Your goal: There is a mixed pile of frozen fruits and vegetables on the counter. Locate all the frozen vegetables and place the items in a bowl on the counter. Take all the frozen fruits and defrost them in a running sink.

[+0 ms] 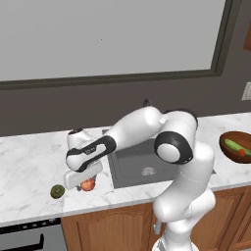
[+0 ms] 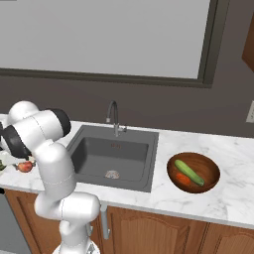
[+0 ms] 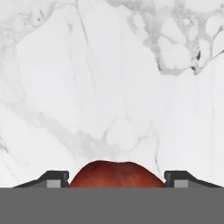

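Toward the lower left of the left base view, the gripper (image 1: 84,182) is hanging low over the counter (image 1: 29,166), with the red apple (image 1: 88,185) sitting right under it. In the hand view the apple (image 3: 114,174) is rising at the bottom centre between the two dark finger tips (image 3: 54,178), one on each side, with a thin gap showing at each — the jaws are standing wide around the fruit, straddling it, and whether the pads are pressing it yet cannot be told.

The dark green round fruit (image 1: 58,191) is lying apart to the left of the apple, near the counter's front edge. At the right of that view the bowl (image 1: 235,145) is already carrying the cucumber (image 1: 232,145) and the carrot (image 1: 242,152); the right base view shows them side by side inside it. The sink (image 2: 114,158) is lying in the middle of that view, its faucet (image 2: 114,115) behind it.

The apple looks small, round and hard — likely light, stiff and, being frozen, probably slick. A hold across its widest part, the fingers on opposite flanks at mid-height, seems safest; a grip too high would likely squeeze it out downward or let it roll.
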Controlling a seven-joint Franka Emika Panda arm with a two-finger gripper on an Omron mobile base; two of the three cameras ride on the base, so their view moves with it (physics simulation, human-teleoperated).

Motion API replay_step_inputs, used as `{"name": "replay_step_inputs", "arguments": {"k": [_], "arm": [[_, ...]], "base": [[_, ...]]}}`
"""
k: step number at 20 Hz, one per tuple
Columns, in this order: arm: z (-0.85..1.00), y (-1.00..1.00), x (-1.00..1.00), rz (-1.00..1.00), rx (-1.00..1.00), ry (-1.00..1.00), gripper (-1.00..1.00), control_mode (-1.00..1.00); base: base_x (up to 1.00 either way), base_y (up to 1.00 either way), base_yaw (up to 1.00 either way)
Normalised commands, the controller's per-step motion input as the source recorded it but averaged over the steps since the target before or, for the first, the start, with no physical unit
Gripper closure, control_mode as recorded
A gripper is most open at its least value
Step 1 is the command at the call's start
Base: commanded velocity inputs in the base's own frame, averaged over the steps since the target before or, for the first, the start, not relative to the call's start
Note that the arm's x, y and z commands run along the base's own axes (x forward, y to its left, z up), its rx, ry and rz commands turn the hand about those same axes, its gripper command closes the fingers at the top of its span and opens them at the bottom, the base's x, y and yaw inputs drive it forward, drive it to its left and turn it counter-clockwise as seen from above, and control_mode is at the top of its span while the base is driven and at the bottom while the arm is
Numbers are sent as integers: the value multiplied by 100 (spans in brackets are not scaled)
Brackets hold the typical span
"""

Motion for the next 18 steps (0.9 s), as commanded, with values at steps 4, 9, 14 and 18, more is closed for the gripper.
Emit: {"name": "replay_step_inputs", "arguments": {"k": [4, 9, 14, 18], "arm": [[-2, -2, 0, -1, 0, 0, 100, -100], [37, -32, -7, -3, 1, -6, 100, -100], [44, -48, 0, -11, 1, -8, 100, -100], [39, -41, 3, -15, -3, -7, 100, -100]], "base": [[0, 0, 0], [0, 0, 0], [0, 0, 0], [0, 0, 0]]}}
